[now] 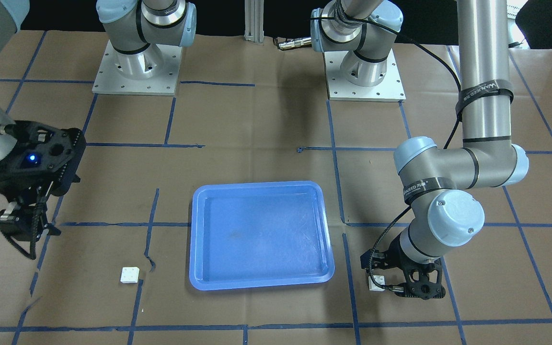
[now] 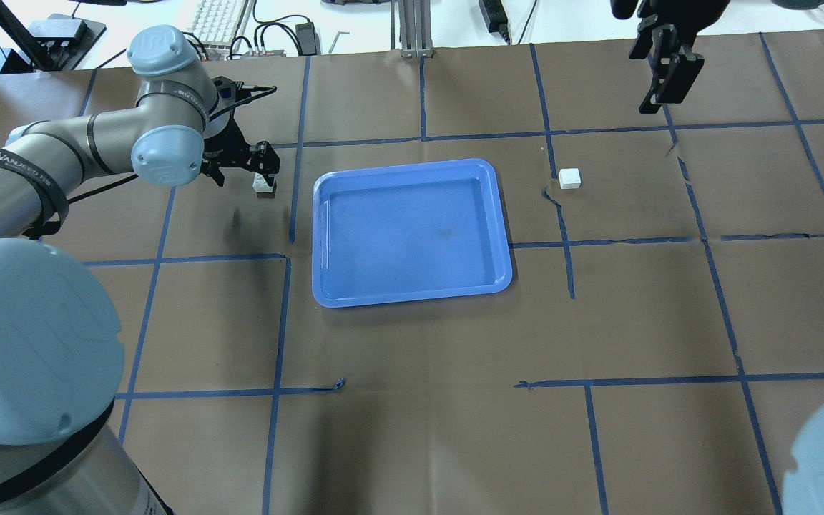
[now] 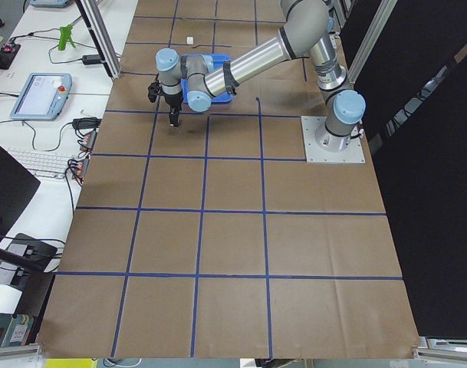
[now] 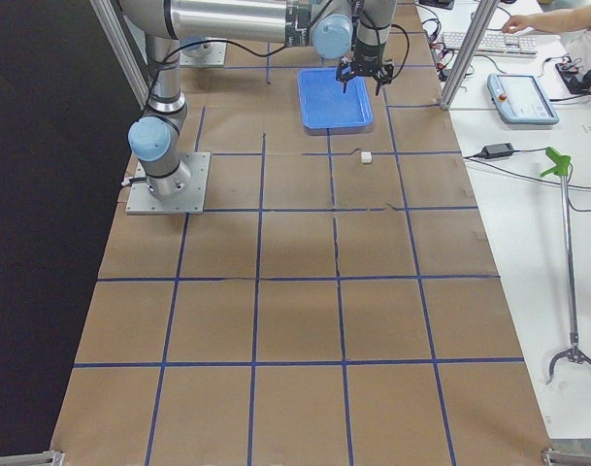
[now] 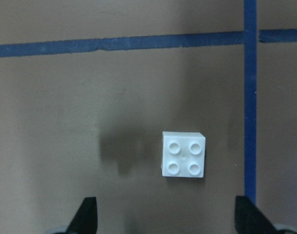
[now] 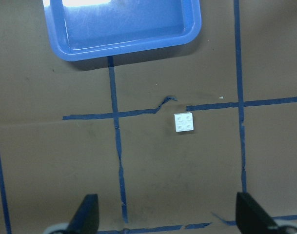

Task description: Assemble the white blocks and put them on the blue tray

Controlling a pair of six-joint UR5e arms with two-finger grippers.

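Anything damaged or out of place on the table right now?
Only the blue grid tape: it is torn and lifted beside the white block on the robot's right. The blue tray has a faint dark smudge on its floor. Nothing is spilled.

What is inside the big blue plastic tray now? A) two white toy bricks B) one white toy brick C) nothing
C: the big blue plastic tray holds nothing; one small white toy brick lies on the brown paper beside it, the other white brick on its opposite side.
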